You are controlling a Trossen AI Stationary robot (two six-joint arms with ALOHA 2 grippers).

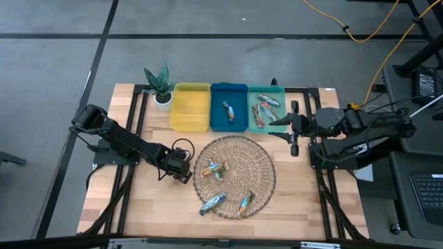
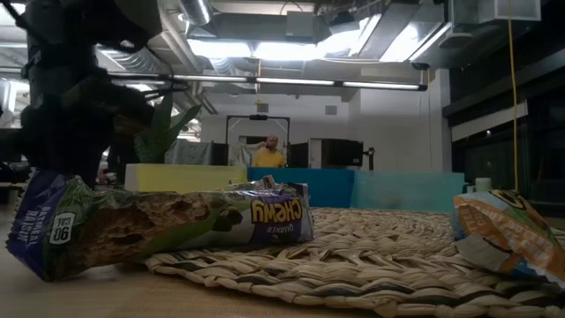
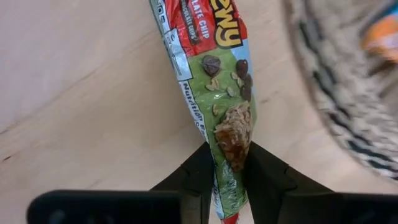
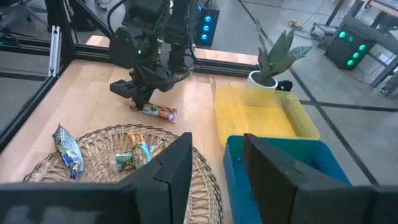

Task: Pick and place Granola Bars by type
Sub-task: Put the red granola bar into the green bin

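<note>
The left pincer (image 1: 181,171) is clamped tight on one end of a red-and-green crinkly-wrapped granola bar (image 3: 214,81). The bar lies on the pale wooden desk (image 1: 124,200) just beside the round woven basket (image 1: 259,169), which still holds several bars. So the pick step is in hand. Next comes a lift, then a carry to one of the three trays beyond the basket; which suits this type is hard to judge, perhaps the empty yellow plastic tray (image 1: 190,107). The right pincer (image 4: 216,163) waits with its fingers apart and empty, above the near edge of the teal plastic tray (image 4: 292,168).
</note>
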